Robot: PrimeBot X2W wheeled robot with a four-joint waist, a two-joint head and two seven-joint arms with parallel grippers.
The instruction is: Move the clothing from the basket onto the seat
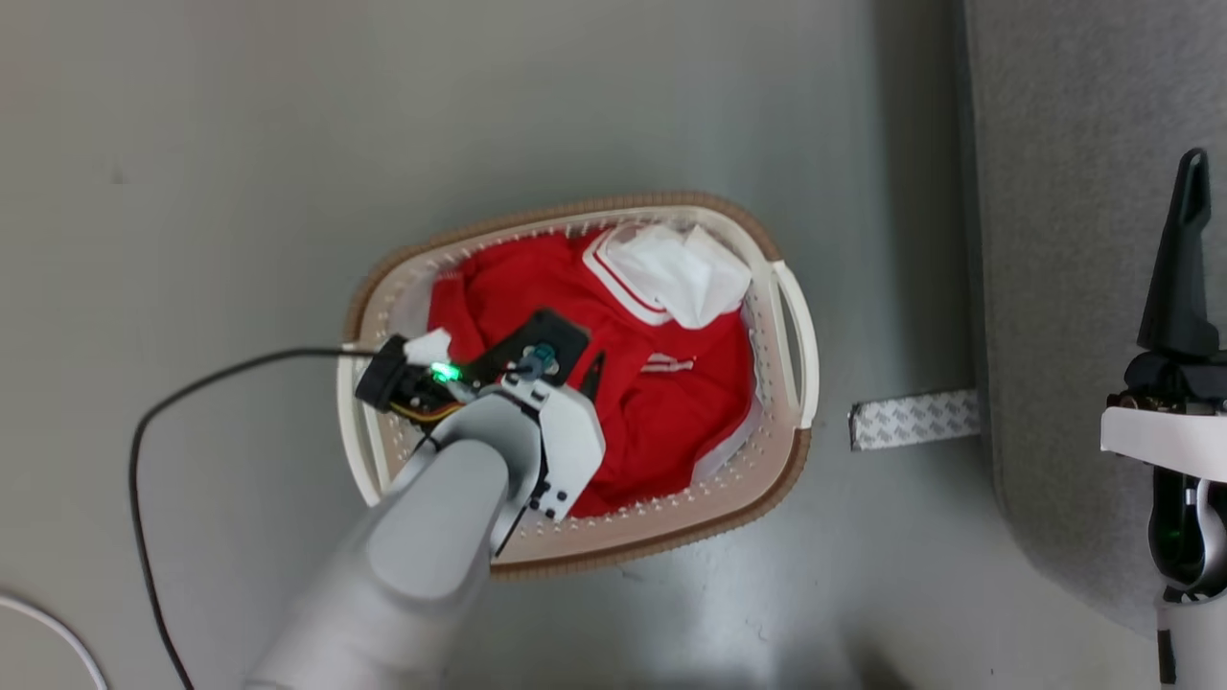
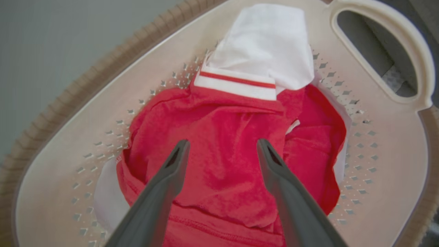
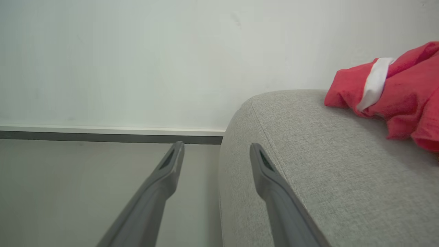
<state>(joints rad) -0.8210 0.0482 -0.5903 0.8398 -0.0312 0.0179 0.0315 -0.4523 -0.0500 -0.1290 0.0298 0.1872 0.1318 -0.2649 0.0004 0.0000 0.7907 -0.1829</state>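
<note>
Left hand (image 2: 223,144), fingers wide and empty, above red clothing (image 2: 219,113) inside the basket (image 2: 387,164); soft, light, limp fabric, probably best pinched at a raised fold near basket centre.

A smooth grey floor (image 1: 240,144) is noted, with a dull sheen. A short strip of pale patterned tape (image 1: 914,419) is found lying flat on it at the right. A black cable (image 1: 135,479) is seen curving over the floor at the left, and a thin white cable (image 1: 57,628) crosses the lower left corner. A plain pale wall (image 3: 137,61) is recorded, edged at its foot by a skirting board (image 3: 103,134), pale above and dark below.
</note>
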